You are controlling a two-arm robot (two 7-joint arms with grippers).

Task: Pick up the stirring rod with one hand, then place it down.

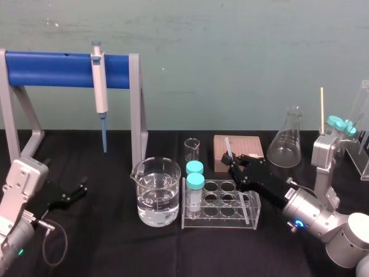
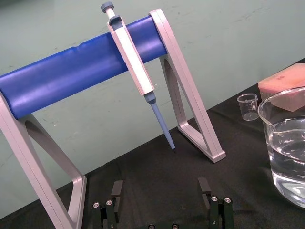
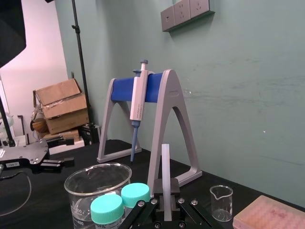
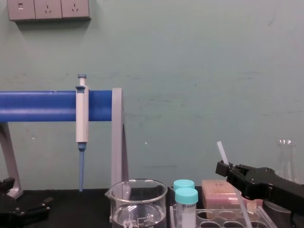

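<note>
Open room: bare black desk [image 1: 104,242] runs along the front of the tube rack [image 1: 222,199] and away to its left, past the water beaker.
Edges: the desk's far edge meets the green wall [image 1: 230,57] well behind the rack. The strip between rack and wall is crowded.
Right end effector [image 1: 233,164]: reaches in from the rack's right, over its back right wells. Its fingers are closed tight on the stirring rod, pinching it partway along its length.
Stirring rod [image 1: 229,147]: tilted. The upper end stands clear above the fingers and leans back toward the tip box. The lower length slants down across the rack's front right corner. Cannot tell whether its lower tip touches rack or desk.
Right wrist view: rod [image 3: 165,162] rises straight out from between the end effector's [image 3: 165,206] two fingers.
Chest view: rod [image 4: 221,151] juts up and left from the end effector [image 4: 223,167].
Left end effector [image 1: 78,189]: low over the desk, well to the rack's left. Fingers [image 2: 116,191] are spread wide with nothing between them.
Beside rack: water beaker [image 1: 155,193] is just left of it. Two teal-capped tubes [image 1: 195,173] stand in its left wells.
Behind rack: small beaker [image 1: 192,149] and tip box [image 1: 239,149] sit close. The flask [image 1: 286,138] is back right.
Far left of rack: pipette [image 1: 100,86] hangs on the blue-barred stand [image 1: 57,69].
</note>
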